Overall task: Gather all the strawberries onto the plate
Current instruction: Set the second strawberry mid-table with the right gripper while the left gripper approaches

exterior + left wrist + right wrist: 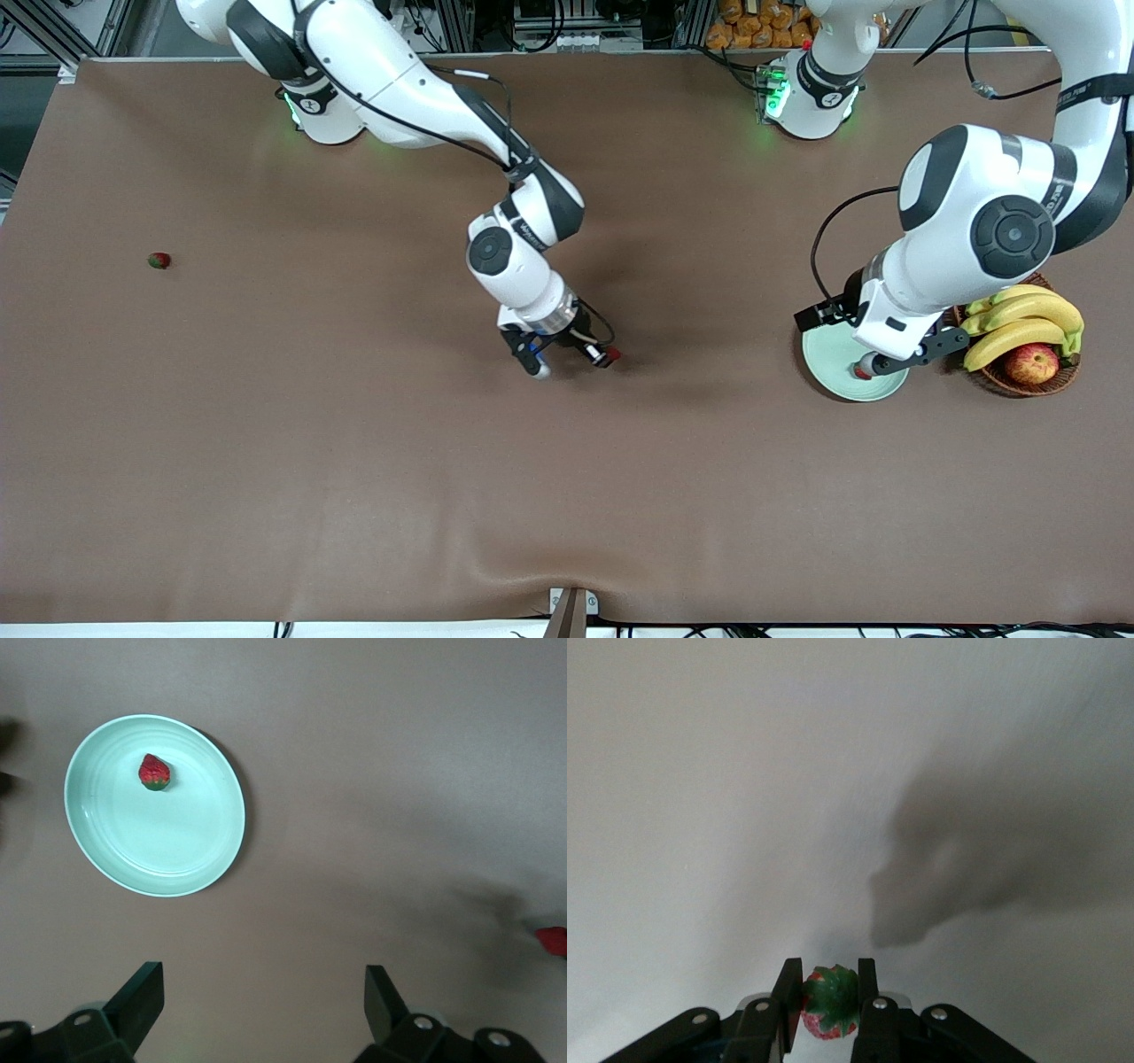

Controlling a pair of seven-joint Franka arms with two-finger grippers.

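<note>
While the right end effector (574, 359) pinches one strawberry (829, 1001) between its two fingers, low over the middle of the brown worktop (354, 461) and well apart from the plate (833, 368) toward the left arm's end, the berry reads as tiny, light and soft; it likely bruises under a hard squeeze, so a gentle pinch across its widest part, as the right wrist view shows, looks right; its green leafy cap faces that camera, red flesh just below.

Plate: round, shallow, pale mint green, smooth glossy surface with a raised rim; probably stiff and slick, so a berry dropped from height could roll; one strawberry (154, 773) already lies in it, off-centre near the rim.

Left end effector (899, 359) hangs over the plate with fingers spread wide and nothing between them; this arm is moving.

Third strawberry (159, 260) lies alone on the worktop, very far from the plate at the left arm's end; small, rounded, seeded skin likely gives some grip.

Wicker basket (1059, 377), just beside the plate, holds bananas (1028, 323) and an apple (1031, 363); woven, rough, brown.

Worktop cover looks matte, slightly wrinkled at the camera edge.
</note>
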